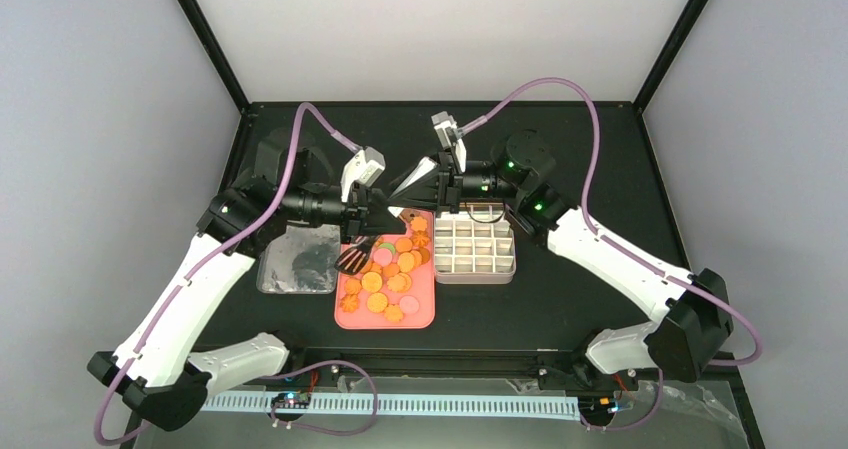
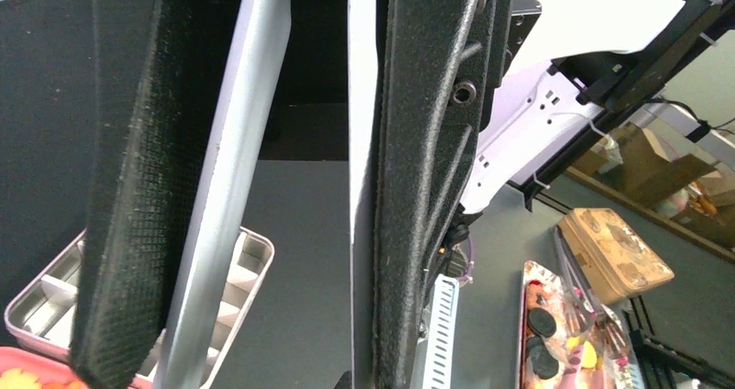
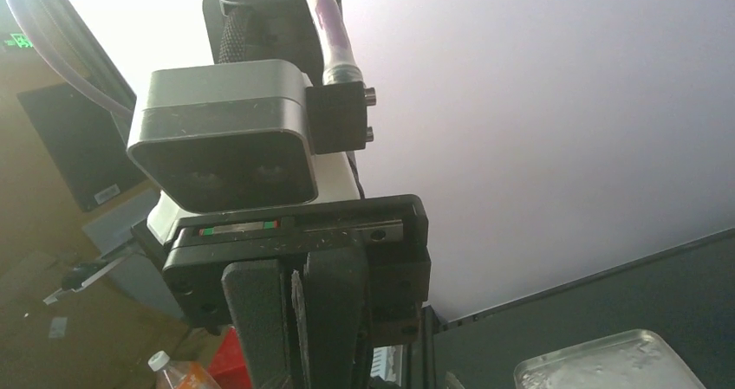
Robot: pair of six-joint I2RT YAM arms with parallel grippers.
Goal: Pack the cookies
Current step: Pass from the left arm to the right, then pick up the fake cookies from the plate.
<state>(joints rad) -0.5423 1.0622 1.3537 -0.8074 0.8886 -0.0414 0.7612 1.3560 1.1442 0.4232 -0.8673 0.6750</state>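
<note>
Nearest the arm bases lies the pink rectangular plastic tray (image 1: 425,314), and on it sit the cookies (image 1: 385,281). They are small orange-golden rounds and swirled flower shapes, with what look like a pink and a green one toward the far end. The left gripper (image 1: 352,259) points right over the tray's far part, toward the right gripper. Its jaws are clenched tight together, as the right wrist view shows. Whether a biscuit is pinched at the tips I cannot tell (they fall below that picture's edge). Just left of the pink tray rests a clear shallow plastic tray (image 1: 272,281). Just right of it stands the white gridded square tin (image 1: 476,277), and no cookie shows in its cells. A little farther, the right gripper (image 1: 400,195) hovers over the pink tray's far edge, jaws parted with a spatula's handle between them.

My worry is the squeeze: jaws pressed that hard could crumble a thin biscuit, or may have closed on nothing at all. The two grippers also hang near each other. A lift toward the tin could knock the left wrist against the right fingers, or shake a cookie loose onto the table.

The tabletop (image 1: 580,159) is matt black, framed by black posts, with pale grey walls (image 1: 430,29) on three sides. Past its right edge the left wrist view catches cardboard and a golden patterned box (image 2: 615,255).
</note>
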